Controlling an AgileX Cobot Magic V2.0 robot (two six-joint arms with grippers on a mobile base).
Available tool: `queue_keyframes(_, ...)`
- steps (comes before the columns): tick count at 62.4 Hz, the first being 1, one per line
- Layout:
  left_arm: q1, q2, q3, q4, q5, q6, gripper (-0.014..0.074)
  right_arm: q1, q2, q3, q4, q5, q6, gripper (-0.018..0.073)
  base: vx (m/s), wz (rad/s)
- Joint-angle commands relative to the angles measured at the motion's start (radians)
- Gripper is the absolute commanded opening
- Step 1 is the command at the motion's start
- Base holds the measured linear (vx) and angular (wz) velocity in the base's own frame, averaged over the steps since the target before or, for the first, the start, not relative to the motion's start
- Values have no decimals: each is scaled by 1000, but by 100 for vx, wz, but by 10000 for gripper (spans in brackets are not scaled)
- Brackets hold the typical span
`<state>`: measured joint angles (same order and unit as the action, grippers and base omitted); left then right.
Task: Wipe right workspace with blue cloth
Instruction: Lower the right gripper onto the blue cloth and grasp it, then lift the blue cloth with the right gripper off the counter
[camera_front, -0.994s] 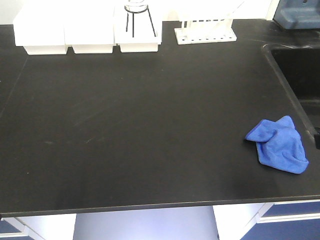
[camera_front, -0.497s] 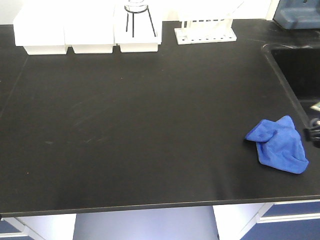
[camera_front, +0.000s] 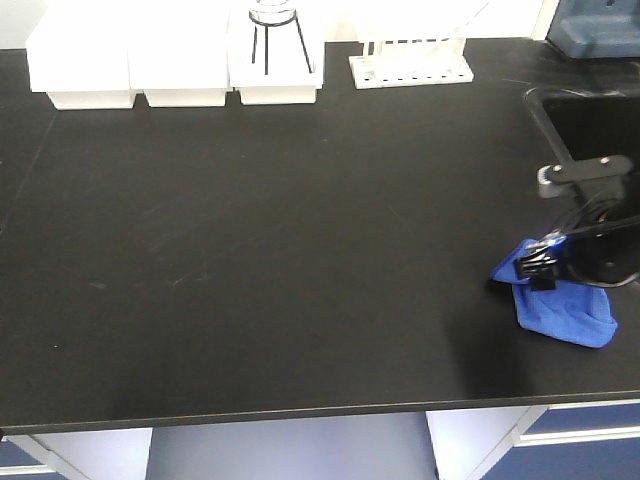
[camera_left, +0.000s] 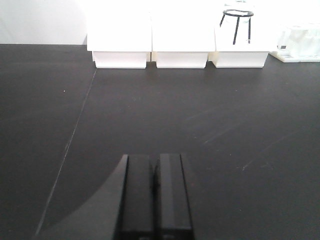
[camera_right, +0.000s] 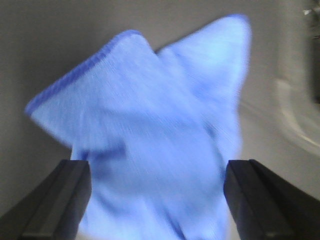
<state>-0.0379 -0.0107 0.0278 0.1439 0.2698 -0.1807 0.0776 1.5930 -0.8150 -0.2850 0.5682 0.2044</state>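
Blue cloth (camera_front: 565, 318) lies crumpled on the black tabletop (camera_front: 300, 250), lower right of the front view, just beside the sink basin (camera_front: 600, 130) edge. White trays (camera_front: 180, 60) and tube rack (camera_front: 410, 68) sit along the top edge, well apart from it.

Right gripper (camera_right: 160, 200) is over the cloth's upper part with jaws spread wide, one on each side of the fabric in the wrist view. Nothing is gripped. That view is blurred, so I can't tell whether the tips touch the cloth or the tabletop.

Left gripper (camera_left: 152, 165) is parked over bare tabletop, jaws pressed together and empty.

Step in hand, as I read it: pickup approach. Wiping is not yet started.

Next move calls for going straight down until the tips bracket a thick fold, then closing. The cloth is soft and bunched, so aim for the raised ridge, not the flat hem, or the jaws may pinch only one layer and drag it.
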Motion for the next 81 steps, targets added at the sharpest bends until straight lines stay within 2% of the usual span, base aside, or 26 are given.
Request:
queue_keyframes(1,-4,-15,30,1,-86,-8,-6,-5,17,-30,-25,-78,5,578,0,0)
queue_keyframes(8,-4,-15,30,1,-86,-8,-6,-5,57,-30,-26,-96,8,489,0,0)
queue_keyframes(15,-4,-15,30,1,-86,-8,-6,-5,59,-30,-26,-97,9,272,0,0)
queue_keyframes(18,-4,-15,30,1,-86,-8,-6,-5,49,-32,-26,-92,9,118,0,0)
queue_keyframes(22,-4,-15,30,1,-86,-8,-6,-5,27,-33,-25,-86,11,-14,0,0)
queue_keyframes(34,-4,-15,30,1,-86,-8,-6,-5,-156,-33,-25,-96,9,-10,0,0)
queue_keyframes(45,-4,-15,30,1,-86,-8,-6,-5,-433,-31,9,-124,-9,-8,0,0)
queue_keyframes(55,-4,-15,30,1,-86,-8,-6,-5,-672,-12,84,-145,-136,-8,0,0)
queue_keyframes(63,-4,-15,30,1,-86,-8,-6,-5,-883,132,156,-217,-231,-8,0,0)
queue_keyframes(70,-4,-15,30,1,-86,-8,-6,-5,-1053,280,204,-224,-238,-8,0,0)
queue_keyframes(76,-4,-15,30,1,-86,-8,-6,-5,-1181,404,206,-255,-246,-8,0,0)
queue_keyframes(81,-4,-15,30,1,-86,-8,-6,-5,-1256,512,193,-360,-286,-8,0,0)
